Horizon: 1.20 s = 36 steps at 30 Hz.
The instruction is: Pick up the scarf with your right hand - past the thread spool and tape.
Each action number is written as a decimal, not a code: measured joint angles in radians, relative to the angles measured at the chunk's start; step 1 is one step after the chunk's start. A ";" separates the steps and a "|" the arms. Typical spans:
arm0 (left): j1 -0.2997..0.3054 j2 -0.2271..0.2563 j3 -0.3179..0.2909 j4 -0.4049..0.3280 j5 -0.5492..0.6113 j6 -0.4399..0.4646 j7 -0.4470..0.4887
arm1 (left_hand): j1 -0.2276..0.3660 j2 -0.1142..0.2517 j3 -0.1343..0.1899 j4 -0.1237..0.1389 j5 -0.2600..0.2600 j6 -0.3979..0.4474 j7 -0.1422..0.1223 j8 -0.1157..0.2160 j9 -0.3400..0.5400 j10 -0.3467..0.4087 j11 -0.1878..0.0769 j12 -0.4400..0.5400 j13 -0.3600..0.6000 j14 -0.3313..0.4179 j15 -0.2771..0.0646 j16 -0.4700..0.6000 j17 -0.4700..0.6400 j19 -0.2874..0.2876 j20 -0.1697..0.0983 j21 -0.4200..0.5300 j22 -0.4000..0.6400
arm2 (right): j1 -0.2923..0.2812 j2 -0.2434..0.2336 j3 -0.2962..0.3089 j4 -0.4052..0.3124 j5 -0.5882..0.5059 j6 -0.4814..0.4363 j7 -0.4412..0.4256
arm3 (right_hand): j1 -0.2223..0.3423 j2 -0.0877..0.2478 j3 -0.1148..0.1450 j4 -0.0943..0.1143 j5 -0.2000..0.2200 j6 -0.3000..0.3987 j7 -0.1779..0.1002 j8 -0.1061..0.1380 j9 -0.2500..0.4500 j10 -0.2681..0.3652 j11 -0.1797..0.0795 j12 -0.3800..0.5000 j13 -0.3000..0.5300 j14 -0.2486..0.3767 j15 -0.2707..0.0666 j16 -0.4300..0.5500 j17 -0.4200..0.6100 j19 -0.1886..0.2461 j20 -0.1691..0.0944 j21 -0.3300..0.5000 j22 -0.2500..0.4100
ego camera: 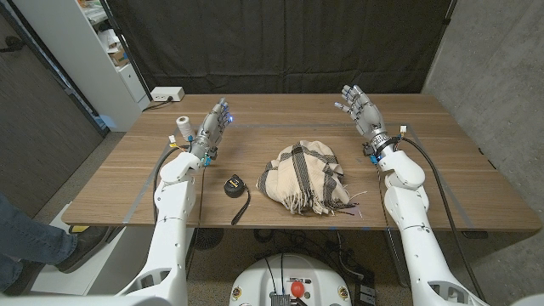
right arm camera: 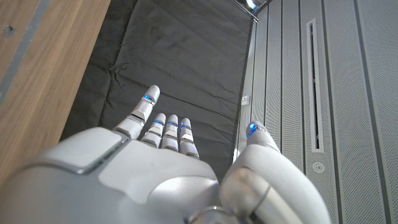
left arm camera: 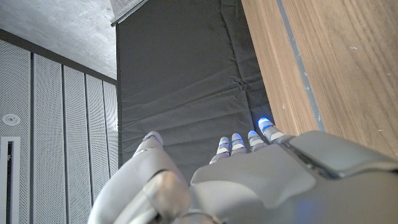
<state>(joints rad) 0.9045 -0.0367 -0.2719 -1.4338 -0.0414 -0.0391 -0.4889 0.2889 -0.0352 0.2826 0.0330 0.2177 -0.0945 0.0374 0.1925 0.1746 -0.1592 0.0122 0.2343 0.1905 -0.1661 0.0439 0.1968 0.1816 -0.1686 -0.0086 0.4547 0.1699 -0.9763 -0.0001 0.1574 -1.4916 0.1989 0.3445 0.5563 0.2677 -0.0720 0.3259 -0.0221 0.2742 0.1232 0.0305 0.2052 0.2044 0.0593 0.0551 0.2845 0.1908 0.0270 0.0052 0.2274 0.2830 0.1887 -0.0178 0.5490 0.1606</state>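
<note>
The scarf [ego camera: 304,177], cream with dark plaid stripes, lies crumpled in a heap on the wooden table [ego camera: 442,161], near the front edge and about midway between the two arms, its fringe trailing toward the robot's right. Just beside it on the robot's left sits a small black tape measure [ego camera: 234,184] with its dark strap running down toward the table's front edge. A white thread spool [ego camera: 182,128] stands upright farther back on the left, close to the left robot hand [ego camera: 214,125]. That hand is raised over the table with its fingers apart and holds nothing; in the left wrist view its fingertips [left arm camera: 264,124] reach toward a black curtain [left arm camera: 186,81] behind the table. The right robot hand [ego camera: 360,109] is likewise lifted, fingers spread and empty, well apart from the scarf and behind it on the right side. In the right wrist view its fingers [right arm camera: 169,127] extend straight, thumb set off to one side.
</note>
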 measured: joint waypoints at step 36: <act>-0.022 -0.010 -0.003 0.023 -0.010 0.017 -0.024 | 0.001 0.009 0.000 -0.008 -0.004 0.014 0.003 0.000 0.000 0.012 -0.002 0.000 0.000 0.000 0.000 0.000 0.000 0.000 0.000 -0.015 0.000 | -0.035 0.000 -0.040 -0.066 0.032 0.101 0.071 | 0.004 0.004 0.000 -0.008 0.000 0.016 -0.016 0.000 -0.004 0.027 -0.002 -0.012 0.000 0.006 0.005 0.000 -0.014 0.014 -0.004 -0.025 0.000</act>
<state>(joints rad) 0.8828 -0.0465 -0.2751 -1.4107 -0.0518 -0.0225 -0.5132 0.2902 -0.0259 0.2824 0.0248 0.2139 -0.0801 0.0409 0.1925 0.1746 -0.1470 0.0106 0.2343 0.1908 -0.1661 0.0439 0.1968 0.1817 -0.1687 -0.0086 0.4393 0.1698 -1.0112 0.0000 0.1172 -1.5574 0.2312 0.4454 0.6272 0.2718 -0.0680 0.3259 -0.0305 0.2742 0.1395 0.0142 0.2051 0.2001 0.0859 0.0536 0.2729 0.1909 0.0329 0.0102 0.2273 0.2692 0.2030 -0.0215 0.5244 0.1605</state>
